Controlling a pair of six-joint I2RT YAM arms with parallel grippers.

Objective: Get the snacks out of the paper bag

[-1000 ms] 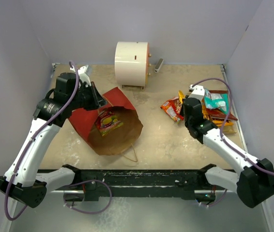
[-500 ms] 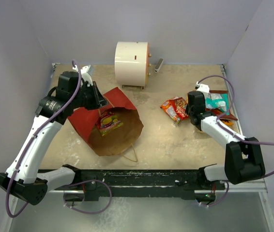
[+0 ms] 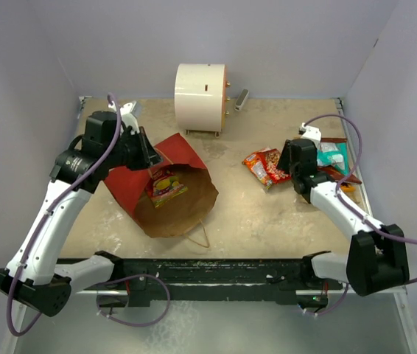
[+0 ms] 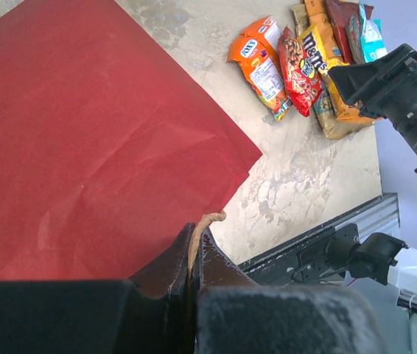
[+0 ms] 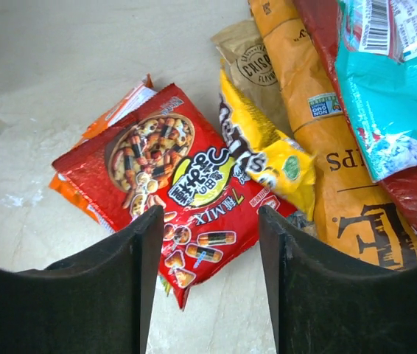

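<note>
The paper bag (image 3: 194, 203) lay on its side at the left of the desk (image 3: 260, 214), mouth open, with one packet (image 3: 166, 184) inside. The left pincer (image 4: 194, 240) was clamped on its twine handle (image 4: 203, 219). At the right the other snacks (image 3: 266, 166) lay heaped. The right pincer (image 5: 210, 217) hung over a red mix packet (image 5: 172, 177), jaws apart, gripping nothing.

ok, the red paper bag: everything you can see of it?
The red paper carrier bag lies on its side on the beige table, creased, mouth gaping toward the arm bases, brown kraft inside showing. One yellow-and-red foil packet lies inside. A thin twine handle loops off the near rim onto the table; the second twine handle is pinched in the shut left hand.
</note>
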